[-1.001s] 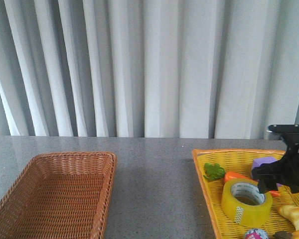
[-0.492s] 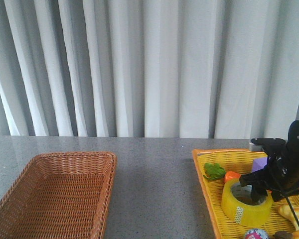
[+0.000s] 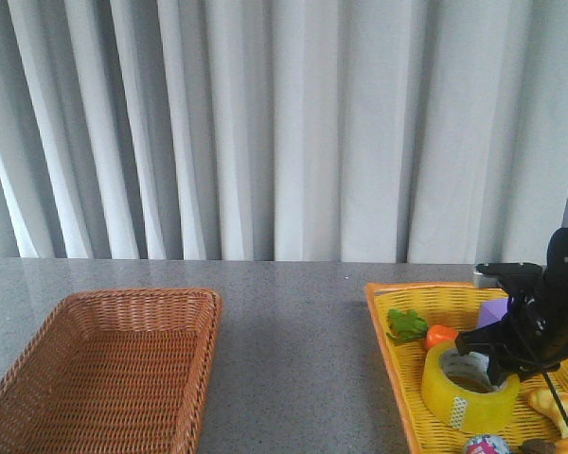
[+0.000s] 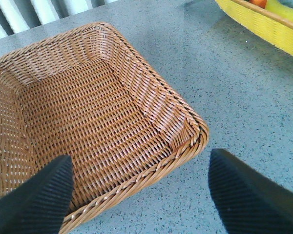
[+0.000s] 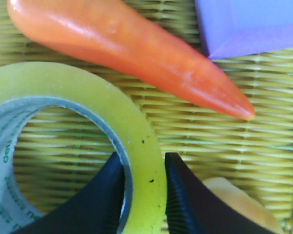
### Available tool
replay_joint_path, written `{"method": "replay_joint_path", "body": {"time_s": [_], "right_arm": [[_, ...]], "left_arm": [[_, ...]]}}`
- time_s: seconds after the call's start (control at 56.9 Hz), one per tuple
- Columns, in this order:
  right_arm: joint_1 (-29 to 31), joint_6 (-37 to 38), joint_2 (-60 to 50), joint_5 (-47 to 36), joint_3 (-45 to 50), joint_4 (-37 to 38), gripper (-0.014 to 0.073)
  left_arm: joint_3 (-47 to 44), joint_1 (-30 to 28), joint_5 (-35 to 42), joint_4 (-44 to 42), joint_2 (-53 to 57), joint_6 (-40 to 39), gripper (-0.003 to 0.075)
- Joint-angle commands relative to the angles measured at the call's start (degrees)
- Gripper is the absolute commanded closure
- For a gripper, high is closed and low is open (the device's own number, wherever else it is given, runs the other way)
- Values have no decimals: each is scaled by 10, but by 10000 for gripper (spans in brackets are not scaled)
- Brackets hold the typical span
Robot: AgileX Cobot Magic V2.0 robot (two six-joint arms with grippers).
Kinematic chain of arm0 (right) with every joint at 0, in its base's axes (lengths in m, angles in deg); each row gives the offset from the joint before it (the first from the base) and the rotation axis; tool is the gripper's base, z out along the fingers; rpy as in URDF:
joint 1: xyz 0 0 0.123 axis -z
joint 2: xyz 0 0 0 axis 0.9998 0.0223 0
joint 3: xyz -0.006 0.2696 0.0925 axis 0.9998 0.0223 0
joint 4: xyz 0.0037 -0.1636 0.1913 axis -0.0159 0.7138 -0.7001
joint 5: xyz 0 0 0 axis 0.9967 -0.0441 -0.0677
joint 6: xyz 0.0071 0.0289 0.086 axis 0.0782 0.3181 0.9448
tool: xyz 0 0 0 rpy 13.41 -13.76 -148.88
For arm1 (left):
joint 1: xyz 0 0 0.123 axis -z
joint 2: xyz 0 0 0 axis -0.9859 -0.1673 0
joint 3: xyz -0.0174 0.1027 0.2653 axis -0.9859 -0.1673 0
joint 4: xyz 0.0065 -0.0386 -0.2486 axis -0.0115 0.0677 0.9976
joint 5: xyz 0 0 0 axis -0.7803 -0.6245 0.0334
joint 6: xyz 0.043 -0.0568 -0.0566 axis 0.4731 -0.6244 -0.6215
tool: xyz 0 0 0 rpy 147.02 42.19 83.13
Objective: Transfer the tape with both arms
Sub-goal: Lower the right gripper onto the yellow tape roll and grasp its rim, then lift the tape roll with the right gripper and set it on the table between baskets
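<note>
**Right gripper pinching the tape roll in the yellow tray**

Over on the left, the brown wicker basket (image 3: 104, 369) is sitting on the grey table (image 3: 293, 359). The left gripper (image 4: 141, 195) is hanging above the basket's near corner, its two black fingers (image 4: 36, 195) standing wide apart with nothing between them.

Moving across the bare grey middle, we are coming to the yellow tray (image 3: 390, 359) on the right. Inside it, a green toy (image 3: 407, 325) is lying near the tray's left rim, and an orange carrot (image 3: 441, 334) is lying just beside the tape (image 3: 469, 386). A purple block (image 3: 495, 311) is sitting behind the carrot.

The tape is lying flat in the tray, its hole facing up. The right gripper (image 3: 492, 348) is reaching down onto its far right edge. From the wrist camera, the fingers (image 5: 185, 200) are closing on the roll's wall (image 5: 141, 190), one inside the hole against the white printed core, one outside against the yellow tape. The roll is looking slightly tilted, though whether it is off the tray is hard to tell.
</note>
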Motion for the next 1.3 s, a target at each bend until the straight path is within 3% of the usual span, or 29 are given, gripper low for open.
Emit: {"method": "replay_joint_path", "body": {"time_s": [0.0,0.316,0.509,0.755,1.001,1.282], "right_arm": [[3,-8,-49,-12,-18,0,420],[3,-19,-95,-11,-18,-11,420],[-7,-60,-152,-13,-18,-63,420],[-120,-72,-172,-44,-18,-59,420],[-247,-62,-132,-115,-18,-4,420],[-284,-50,-73,-141,-18,42,410]], "left_arm": [[19,3,36,6,0,-3,160],[19,3,36,6,0,-3,160],[19,3,36,6,0,-3,160],[19,3,36,6,0,-3,160],[19,3,36,6,0,-3,160],[19,3,36,6,0,-3,160]]}}
